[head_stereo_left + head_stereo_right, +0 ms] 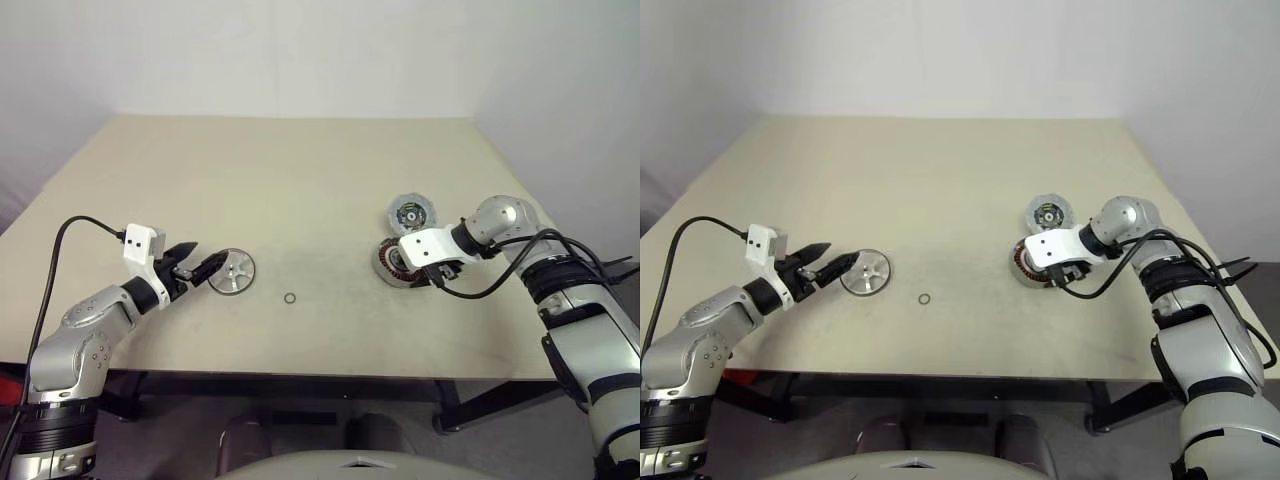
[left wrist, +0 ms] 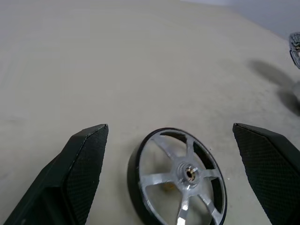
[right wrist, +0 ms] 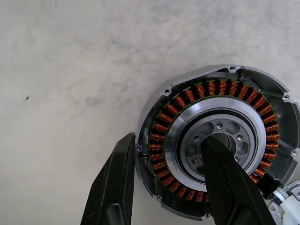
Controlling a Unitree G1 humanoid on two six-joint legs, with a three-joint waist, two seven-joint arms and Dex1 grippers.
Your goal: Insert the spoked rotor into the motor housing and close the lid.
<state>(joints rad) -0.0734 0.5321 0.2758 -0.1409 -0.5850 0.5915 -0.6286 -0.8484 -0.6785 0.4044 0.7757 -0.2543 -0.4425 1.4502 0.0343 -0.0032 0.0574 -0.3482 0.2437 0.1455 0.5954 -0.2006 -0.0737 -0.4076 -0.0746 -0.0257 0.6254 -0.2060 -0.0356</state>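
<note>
The spoked rotor (image 1: 231, 271), a black-rimmed silver wheel, lies flat on the table's left side. My left gripper (image 1: 207, 257) hovers just left of it, open, its fingertips pointing at the rotor (image 2: 178, 178) without touching. On the right, the motor housing (image 1: 392, 262) sits with its copper windings (image 3: 220, 89) facing up. My right gripper (image 3: 168, 139) points down into it, one finger outside the rim, the other in the centre bore, shut across the winding ring. The lid (image 1: 411, 213), a round silver disc with a green centre, lies just behind the housing.
A tiny thin black ring (image 1: 289, 298) lies on the beige table (image 1: 300, 180) between rotor and housing, near the front edge. A black cable loops from my right wrist beside the housing.
</note>
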